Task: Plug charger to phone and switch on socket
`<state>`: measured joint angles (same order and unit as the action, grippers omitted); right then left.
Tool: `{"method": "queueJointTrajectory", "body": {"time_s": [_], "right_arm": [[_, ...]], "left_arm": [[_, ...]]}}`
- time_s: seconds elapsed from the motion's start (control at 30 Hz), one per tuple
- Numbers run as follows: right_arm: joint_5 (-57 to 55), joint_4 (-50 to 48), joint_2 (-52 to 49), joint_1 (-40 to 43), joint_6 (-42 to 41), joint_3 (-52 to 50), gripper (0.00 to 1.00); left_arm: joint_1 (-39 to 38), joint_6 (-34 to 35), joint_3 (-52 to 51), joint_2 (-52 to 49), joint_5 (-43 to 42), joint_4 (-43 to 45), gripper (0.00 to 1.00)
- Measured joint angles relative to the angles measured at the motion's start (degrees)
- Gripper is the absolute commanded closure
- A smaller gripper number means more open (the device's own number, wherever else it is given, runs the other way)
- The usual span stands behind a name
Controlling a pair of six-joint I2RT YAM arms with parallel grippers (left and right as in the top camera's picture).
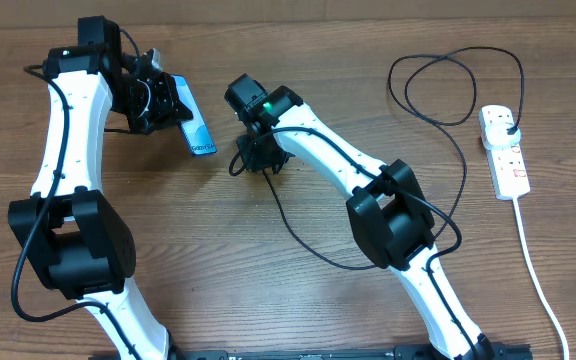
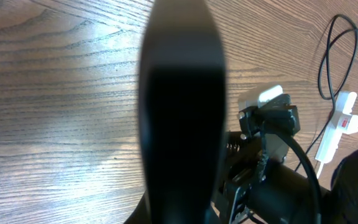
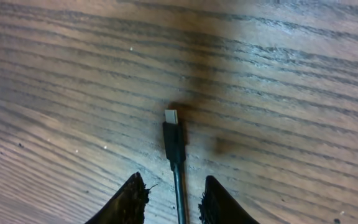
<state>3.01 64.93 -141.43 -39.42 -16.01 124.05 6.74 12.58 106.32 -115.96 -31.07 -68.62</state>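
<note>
Within left pincer (image 1: 171, 100), phone (image 1: 196, 132), lettering illegible

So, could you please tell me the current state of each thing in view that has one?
phone: blue face showing, tilted, nothing plugged into it.
charger: connector tip free; plug seated in the socket.
socket: red switches, position too small to tell.
left tool: shut on the phone.
right tool: open, fingers either side of the charger.
</note>
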Motion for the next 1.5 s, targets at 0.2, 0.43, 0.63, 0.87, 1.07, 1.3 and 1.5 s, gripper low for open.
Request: {"method": "queueJointTrajectory", "body": {"time_s": [0.2,0.43,0.63,0.87,1.07,1.3,1.5], "right_arm": [[0.1,-0.5,-1.8,0.0,1.1,0.0,0.75],[0.0,-1.0,-1.8,0.0,1.2,0.0,0.78],[0.1,-2.0,-1.9,0.0,1.3,0.0,0.83],[0.2,-1.9,-1.9,0.0,1.3,0.0,0.82],[0.4,-1.6,-1.9,0.0,1.2,0.0,0.85],[1.9,-1.5,-2.0,0.0,1.1,0.0,0.96],[4.9,-2.6,-2.2,0.3,1.0,0.0,0.96]], "left_arm": [[0.0,0.0,0.0,0.0,0.0,0.0,0.96],[0.0,0.0,0.0,0.0,-0.2,0.0,0.96],[0.0,0.0,0.0,0.0,-0.2,0.0,0.96],[0.0,0.0,0.0,0.0,-0.2,0.0,0.96],[0.0,0.0,0.0,0.0,-0.2,0.0,0.96],[0.0,-0.1,0.0,0.0,-1.0,0.0,0.96],[0.0,-1.2,0.0,0.0,-4.6,0.7,0.96]]}}
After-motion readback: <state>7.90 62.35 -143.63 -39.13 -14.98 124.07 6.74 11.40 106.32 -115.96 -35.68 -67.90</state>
